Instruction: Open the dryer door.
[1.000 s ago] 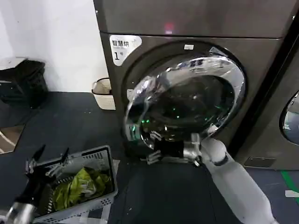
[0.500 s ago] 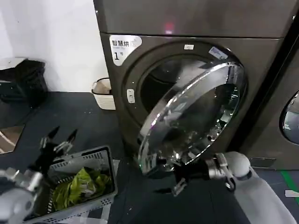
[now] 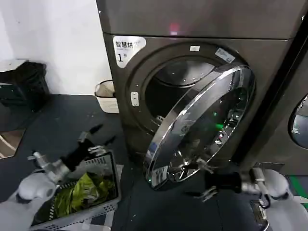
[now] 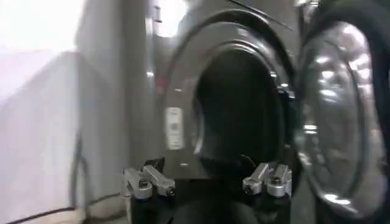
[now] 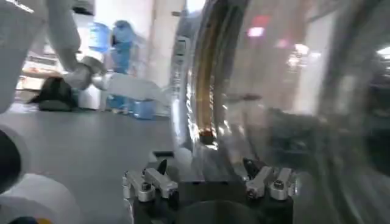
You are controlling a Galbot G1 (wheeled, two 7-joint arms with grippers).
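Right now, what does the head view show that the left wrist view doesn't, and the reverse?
Head view alone: the grey plastic laundry basket holding green cloth, the white "1" sticker, and the right end effector below the chrome-rimmed round dryer door. Left wrist view alone: the left end effector close up, fingers spread. Both: the dark grey-brown dryer with its door swung open.

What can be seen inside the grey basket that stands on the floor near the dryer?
Inside the grey basket, crumpled yellow-green fabric is visible. The left arm's end effector covers part of the basket's far corner, and whatever lies under the fabric is hidden.
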